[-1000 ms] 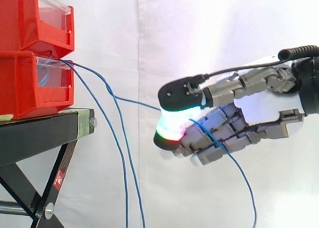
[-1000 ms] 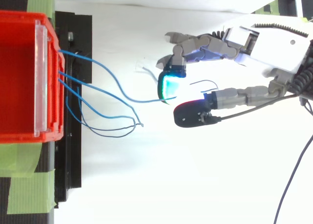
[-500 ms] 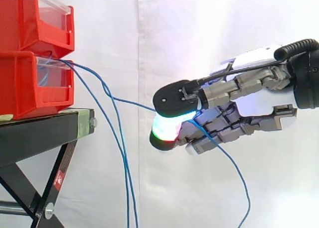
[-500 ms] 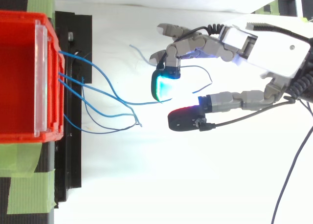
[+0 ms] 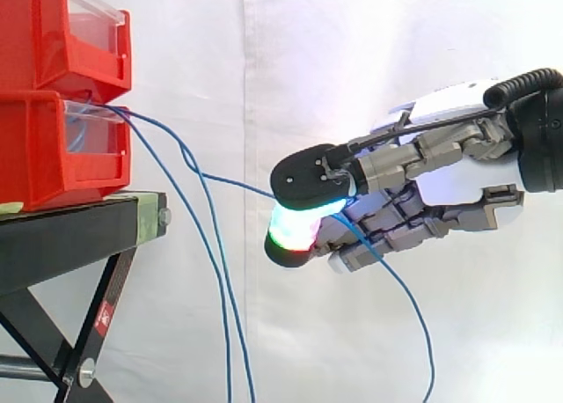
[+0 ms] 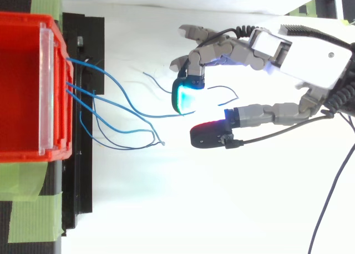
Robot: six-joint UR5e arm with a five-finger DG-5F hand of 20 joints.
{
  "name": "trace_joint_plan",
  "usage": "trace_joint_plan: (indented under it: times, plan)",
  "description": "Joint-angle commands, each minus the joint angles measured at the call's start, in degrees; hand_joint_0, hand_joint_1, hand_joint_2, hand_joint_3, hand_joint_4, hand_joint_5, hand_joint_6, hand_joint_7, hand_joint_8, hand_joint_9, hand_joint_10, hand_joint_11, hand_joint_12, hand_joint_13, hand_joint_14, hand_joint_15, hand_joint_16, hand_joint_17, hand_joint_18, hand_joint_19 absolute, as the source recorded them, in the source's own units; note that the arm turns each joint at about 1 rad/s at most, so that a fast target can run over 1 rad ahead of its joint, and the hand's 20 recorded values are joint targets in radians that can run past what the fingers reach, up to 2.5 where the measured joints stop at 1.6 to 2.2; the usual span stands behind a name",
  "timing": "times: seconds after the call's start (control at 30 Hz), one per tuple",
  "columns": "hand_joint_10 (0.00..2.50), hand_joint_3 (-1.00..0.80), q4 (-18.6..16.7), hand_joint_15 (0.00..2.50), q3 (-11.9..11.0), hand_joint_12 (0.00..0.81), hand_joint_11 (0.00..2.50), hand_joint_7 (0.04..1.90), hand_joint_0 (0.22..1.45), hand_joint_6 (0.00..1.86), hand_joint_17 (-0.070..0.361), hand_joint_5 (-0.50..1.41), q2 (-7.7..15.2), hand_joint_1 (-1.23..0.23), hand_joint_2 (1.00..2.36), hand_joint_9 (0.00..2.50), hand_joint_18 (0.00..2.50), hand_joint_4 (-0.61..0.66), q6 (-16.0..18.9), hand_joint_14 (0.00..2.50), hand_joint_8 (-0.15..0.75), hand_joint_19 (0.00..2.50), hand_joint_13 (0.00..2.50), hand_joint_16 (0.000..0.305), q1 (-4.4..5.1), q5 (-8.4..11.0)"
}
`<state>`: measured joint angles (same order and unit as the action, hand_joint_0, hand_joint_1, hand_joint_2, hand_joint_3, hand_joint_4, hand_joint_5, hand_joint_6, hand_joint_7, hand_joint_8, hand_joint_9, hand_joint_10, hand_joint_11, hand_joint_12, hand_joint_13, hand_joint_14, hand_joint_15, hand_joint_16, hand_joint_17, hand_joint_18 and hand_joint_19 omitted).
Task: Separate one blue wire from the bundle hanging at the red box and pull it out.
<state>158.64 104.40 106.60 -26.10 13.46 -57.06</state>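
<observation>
Finding: the hand (image 5: 449, 185) hangs in open air to the right of the red bins, well apart from them. Its fingers (image 5: 295, 231) and the thumb (image 5: 308, 176) are partly open around one blue wire (image 5: 237, 182). That wire runs from the front lip of the lower red bin (image 5: 35, 148) in a shallow sag to the hand. Its free tail (image 5: 413, 324) trails across the curled fingers and drops away below the hand. The rest of the bundle (image 5: 215, 271) hangs down beside the black stand (image 5: 70, 231). Risk one: the wire is thin against thick, rounded pads, so under load it may slide through a pinch rather than follow. Risk two: in the top view this wire leaves the bin (image 6: 22, 87) close beside its neighbours (image 6: 127, 133) and runs near them, so a pull could drag or tangle a second strand. Risk three: the wire bends over the bin's lip, where a snag could shift the bin itself. The draped tail could also catch on the fingers. Clearance: the space to the right, before the white curtain (image 5: 352, 51), looks free, and a straight draw away from the bin appears unobstructed. The stand's corner and the bin fronts are the only hard edges, both to the left.
</observation>
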Motion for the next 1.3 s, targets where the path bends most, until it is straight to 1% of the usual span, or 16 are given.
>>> trace_joint_plan:
  times: [0.0,0.27,0.57,0.6,0.63,0.7,1.27]
  plan:
    - [0.01,-0.07,0.00,0.12,0.01,0.336,0.29,1.38,0.62,0.79,0.108,-0.15,0.01,-0.85,1.03,0.47,0.00,-0.01,0.00,0.00,0.280,0.22,0.04,0.048,0.07,-0.07]
    - [0.01,-0.07,0.09,0.15,0.01,0.334,0.34,1.39,0.62,0.79,0.108,-0.15,0.01,-0.85,1.03,0.50,0.03,-0.01,0.00,0.00,0.266,0.23,0.07,0.048,-0.10,-0.07]
    - [0.01,-0.07,0.09,0.14,-0.08,0.339,0.35,1.38,0.61,0.81,0.110,-0.15,0.01,-0.84,1.02,0.57,0.03,-0.01,0.00,0.00,0.267,0.19,0.12,0.049,-0.01,-0.07]
    - [0.01,-0.07,0.09,0.14,-0.08,0.308,0.33,1.37,0.61,0.81,0.105,-0.15,0.01,-0.84,1.02,0.53,0.00,-0.02,0.00,0.00,0.238,0.20,0.07,0.047,-0.01,-0.07]
    - [0.01,-0.07,0.00,0.13,-0.08,0.296,0.33,1.38,0.61,0.81,0.101,-0.16,0.01,-0.84,1.02,0.52,0.00,-0.02,0.00,0.00,0.229,0.19,0.07,0.045,-0.01,-0.07]
    - [0.01,-0.08,0.00,0.12,-0.08,0.318,0.33,1.36,0.61,0.81,0.105,-0.16,0.01,-0.83,1.02,0.53,0.00,-0.02,0.00,0.01,0.248,0.18,0.08,0.047,-0.01,-0.07]
    - [0.01,-0.07,0.09,0.14,0.01,0.332,0.34,1.38,0.61,0.81,0.111,-0.16,0.01,-0.82,1.03,0.53,0.00,0.00,0.00,0.00,0.257,0.21,0.08,0.049,-0.01,-0.07]
